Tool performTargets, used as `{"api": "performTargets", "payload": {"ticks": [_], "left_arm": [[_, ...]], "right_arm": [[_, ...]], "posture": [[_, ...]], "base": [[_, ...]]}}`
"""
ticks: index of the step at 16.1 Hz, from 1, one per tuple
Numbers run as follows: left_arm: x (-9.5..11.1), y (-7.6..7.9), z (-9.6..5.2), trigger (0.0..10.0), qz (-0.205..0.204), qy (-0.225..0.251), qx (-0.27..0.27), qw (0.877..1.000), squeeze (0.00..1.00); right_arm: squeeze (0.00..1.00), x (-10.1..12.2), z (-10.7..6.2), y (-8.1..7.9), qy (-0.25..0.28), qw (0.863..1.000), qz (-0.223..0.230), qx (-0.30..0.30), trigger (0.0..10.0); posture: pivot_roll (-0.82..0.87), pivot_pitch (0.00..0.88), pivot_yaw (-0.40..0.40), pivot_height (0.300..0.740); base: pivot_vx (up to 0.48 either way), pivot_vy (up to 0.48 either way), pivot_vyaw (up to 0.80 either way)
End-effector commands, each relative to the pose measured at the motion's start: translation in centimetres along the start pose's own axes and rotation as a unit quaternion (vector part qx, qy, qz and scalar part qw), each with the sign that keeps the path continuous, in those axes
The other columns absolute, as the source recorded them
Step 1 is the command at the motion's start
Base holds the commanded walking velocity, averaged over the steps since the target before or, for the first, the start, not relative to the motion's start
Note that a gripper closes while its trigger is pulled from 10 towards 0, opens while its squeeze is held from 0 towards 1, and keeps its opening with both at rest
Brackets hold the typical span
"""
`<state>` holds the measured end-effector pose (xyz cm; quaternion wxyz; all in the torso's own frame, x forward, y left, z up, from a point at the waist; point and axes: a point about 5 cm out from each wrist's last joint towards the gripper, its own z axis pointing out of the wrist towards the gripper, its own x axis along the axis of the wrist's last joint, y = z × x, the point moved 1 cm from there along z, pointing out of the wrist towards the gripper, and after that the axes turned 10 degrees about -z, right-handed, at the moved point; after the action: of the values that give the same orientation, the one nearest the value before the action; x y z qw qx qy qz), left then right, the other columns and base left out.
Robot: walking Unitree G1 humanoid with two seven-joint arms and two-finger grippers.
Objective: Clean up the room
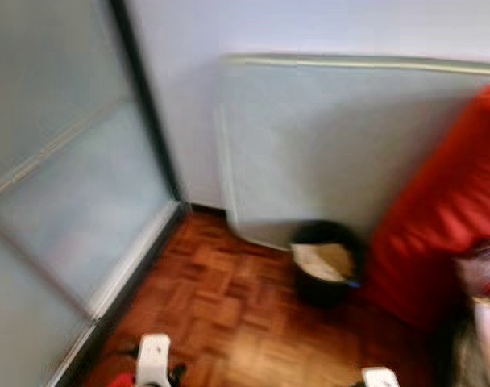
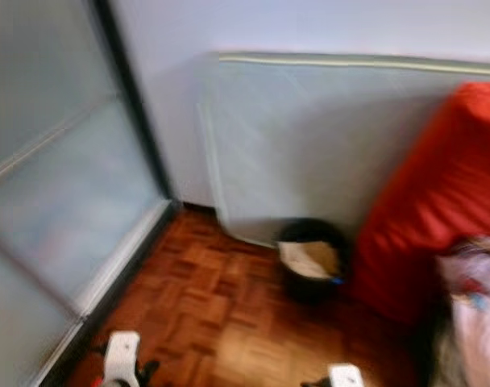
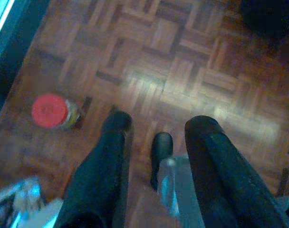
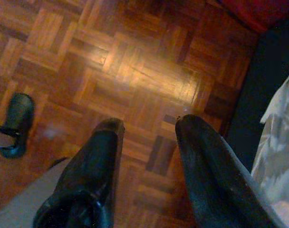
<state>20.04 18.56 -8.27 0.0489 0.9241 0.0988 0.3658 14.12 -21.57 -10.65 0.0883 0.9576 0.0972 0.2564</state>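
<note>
A red-lidded jar [image 3: 53,111] lies on the floor just beside the open, empty left gripper [image 3: 156,126] — probably nearest; right gripper [image 4: 144,126] open too.

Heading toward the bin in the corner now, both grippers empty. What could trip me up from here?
1. A red-lidded jar lies on the parquet near the left gripper; a step might kick or roll it.
2. The black bin sits tight between the leaning mattress and the red bedding, so approach room looks narrow.
3. The head views are blurred, so positions are uncertain.
</note>
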Motion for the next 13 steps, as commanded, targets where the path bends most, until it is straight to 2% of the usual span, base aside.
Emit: {"api": "performTargets", "payload": {"ticks": [1,7,9,11,13], "left_arm": [[0.0,-0.7,-0.1,10.0,0.005,-0.002,0.011,1.000,0.00],[-0.2,-0.8,-0.1,10.0,0.012,-0.010,0.014,1.000,0.00],[-0.3,-0.9,-0.2,10.0,0.014,-0.014,0.017,1.000,0.00],[-0.5,-0.9,-0.2,10.0,0.012,-0.019,0.015,1.000,0.00],[-0.5,-0.8,-0.2,10.0,0.011,-0.020,0.014,1.000,0.00]], "right_arm": [[0.00,0.5,0.1,-0.5,0.007,1.000,0.003,0.006,10.0],[0.00,0.4,0.1,-0.7,0.007,1.000,0.007,0.009,10.0],[0.00,0.4,0.1,-0.7,0.011,1.000,0.026,0.010,10.0],[0.00,2.3,0.4,-2.3,0.028,0.999,0.023,0.022,10.0],[0.00,2.5,0.4,-2.8,0.030,0.998,0.026,0.039,10.0]], "posture": [[0.04,0.000,-0.003,0.740],[0.04,0.000,0.000,0.740],[0.04,0.000,-0.001,0.740],[0.04,0.000,-0.004,0.740],[0.04,0.000,-0.004,0.740]], "base": [[0.000,0.000,0.80],[0.000,0.000,0.80],[0.000,0.000,0.00],[0.000,0.000,0.00],[0.122,0.000,0.00]]}}
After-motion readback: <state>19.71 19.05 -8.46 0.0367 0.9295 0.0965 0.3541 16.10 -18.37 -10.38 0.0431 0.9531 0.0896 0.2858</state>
